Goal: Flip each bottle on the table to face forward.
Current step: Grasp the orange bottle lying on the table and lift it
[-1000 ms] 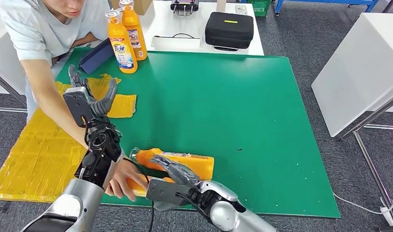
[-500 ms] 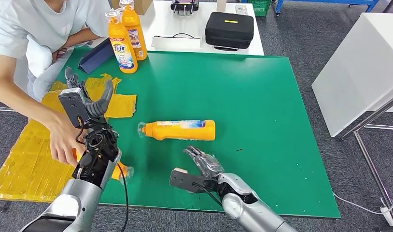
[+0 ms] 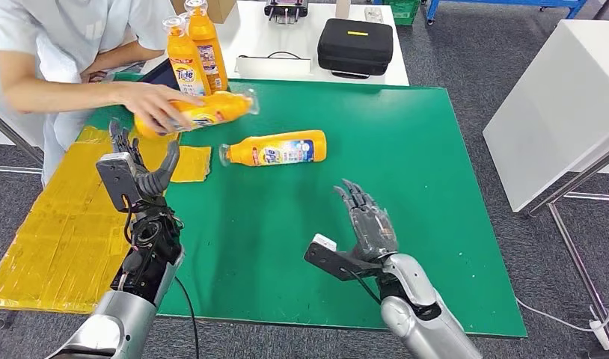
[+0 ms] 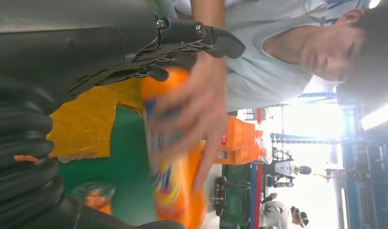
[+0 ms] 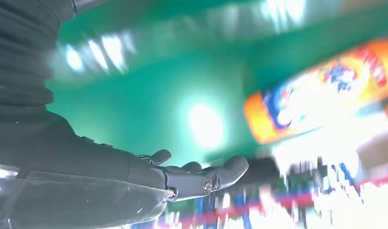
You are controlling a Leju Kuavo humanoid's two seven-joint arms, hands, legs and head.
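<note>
Flipped: Tide bottle (image 3: 275, 149) lying label-up on the green table (image 3: 406, 149).
Left: person's hand (image 3: 153, 105) carrying another bottle (image 3: 204, 111).
Hands: right hand (image 3: 367, 221) and left hand (image 3: 137, 166) hovering spread, holding nothing.

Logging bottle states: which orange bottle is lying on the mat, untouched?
The bottle mid-mat, label up. Another is in a person's hand; two stand upright at the back.

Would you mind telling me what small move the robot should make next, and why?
Probably wait with both hands clear. A person's hand is carrying one bottle over the mat's far left, beside the lying bottle, whose label already faces up. The right hand and left hand are open, holding nothing.
</note>
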